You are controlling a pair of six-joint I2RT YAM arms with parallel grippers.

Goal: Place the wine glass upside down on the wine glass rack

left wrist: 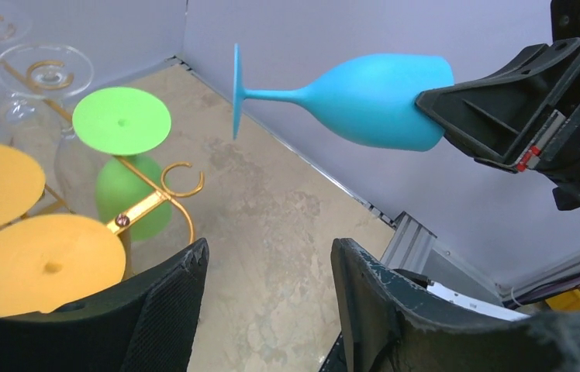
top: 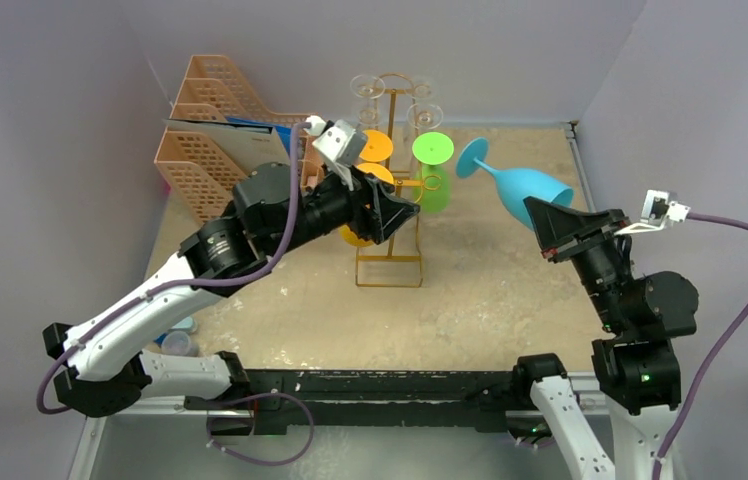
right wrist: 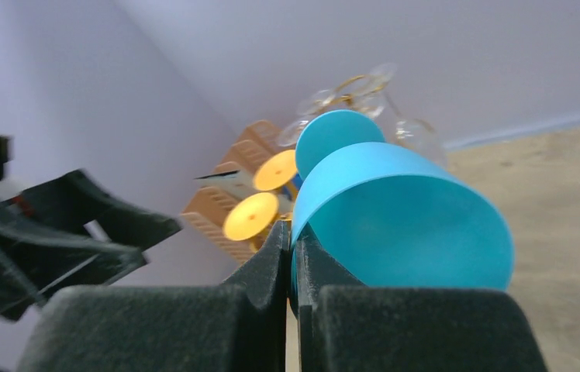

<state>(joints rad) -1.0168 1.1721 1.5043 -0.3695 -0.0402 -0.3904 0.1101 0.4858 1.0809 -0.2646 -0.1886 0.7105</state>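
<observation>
- At the right gripper [top: 547, 222]: pressed almost together on the rim wall of the blue wine glass [top: 530, 188], one finger inside the bowl and one outside.
- Held clear of the tabletop [top: 490, 300] and lying close to level, not yet inverted: open mouth toward the right wrist, stem and round foot pointing away, up and to the left toward the wine glass rack [top: 388, 285].
- Long axis aimed roughly at the rack's right side, foot leading, with open air between foot and rack; no contact.
- On that near side, already hung foot-up: a green glass [top: 433, 180]. Just beside it, seen from the left wrist, one bare looped hook [left wrist: 183, 194], apparently the free slot.
- Across the post, on the rack's left side: orange glasses [top: 375, 150]. At the back: clear glasses [top: 368, 88].
- At the left gripper [top: 395, 212]: apart and empty, hovering just beside the rack's left front, close over the orange glasses, facing the blue glass.
- Nearer the rack on the left arm, but with the glass on the right. Probably calls for a roll of the right wrist to tip the bowl down and slide the stem sideways into the bare hook, or else a hand-over at the stem.
- Possible snag, as a guess: blue foot clipping the green foot on the way in.
- Behind and to the left, out of the path: a peach file organizer [top: 200, 150].
</observation>
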